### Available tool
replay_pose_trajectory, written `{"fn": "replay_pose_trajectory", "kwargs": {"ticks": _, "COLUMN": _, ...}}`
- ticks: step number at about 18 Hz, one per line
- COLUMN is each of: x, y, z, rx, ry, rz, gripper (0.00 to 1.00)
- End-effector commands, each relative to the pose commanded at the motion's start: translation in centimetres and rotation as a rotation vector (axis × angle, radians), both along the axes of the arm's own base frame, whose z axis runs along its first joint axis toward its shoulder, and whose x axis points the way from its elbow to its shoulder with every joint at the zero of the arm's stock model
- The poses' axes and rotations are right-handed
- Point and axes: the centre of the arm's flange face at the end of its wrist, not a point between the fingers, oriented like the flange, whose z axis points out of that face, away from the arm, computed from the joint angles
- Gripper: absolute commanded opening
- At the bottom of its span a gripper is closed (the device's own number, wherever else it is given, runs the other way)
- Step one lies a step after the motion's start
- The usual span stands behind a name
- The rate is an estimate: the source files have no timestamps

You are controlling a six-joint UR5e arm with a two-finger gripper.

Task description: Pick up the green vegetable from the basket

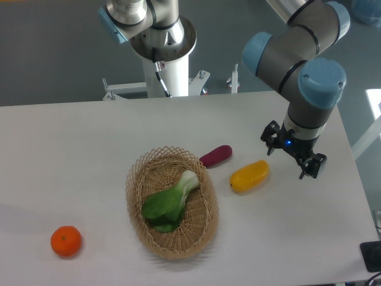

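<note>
Green veg (169,202) lies in the basket (137,179), white stalk toward the far rim. Gripper (293,156) hangs well right of the basket, past the yellow veg (250,176); can't tell its opening. I'd go over the basket, drop straight, pinch the stalk, not the leaves.

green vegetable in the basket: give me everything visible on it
The green vegetable looks like bok choy: broad, floppy bright green leaves at its lower-left end and a pale white-green stalk pointing up and right. It lies on its side, diagonally, inside the basket, resting on the woven floor roughly mid-basket. Only the basket touches it. It appears whole and glossy, possibly plastic. The gripper hangs well off to the right, not near it.
</note>
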Motion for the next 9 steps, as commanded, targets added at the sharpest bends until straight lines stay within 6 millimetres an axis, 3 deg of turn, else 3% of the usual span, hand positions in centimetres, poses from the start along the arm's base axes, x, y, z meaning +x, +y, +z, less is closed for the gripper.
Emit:
{"fn": "replay_pose_trajectory", "kwargs": {"ticks": 5, "x": 0.2, "y": 0.0, "z": -0.2, "rx": -0.001, "ry": -0.007, "rz": 0.011, "gripper": 1.00}}
{"fn": "replay_pose_trajectory", "kwargs": {"ticks": 9, "x": 1.5, "y": 0.4, "z": -0.9, "rx": 0.003, "ry": -0.037, "rz": 0.089, "gripper": 1.00}}
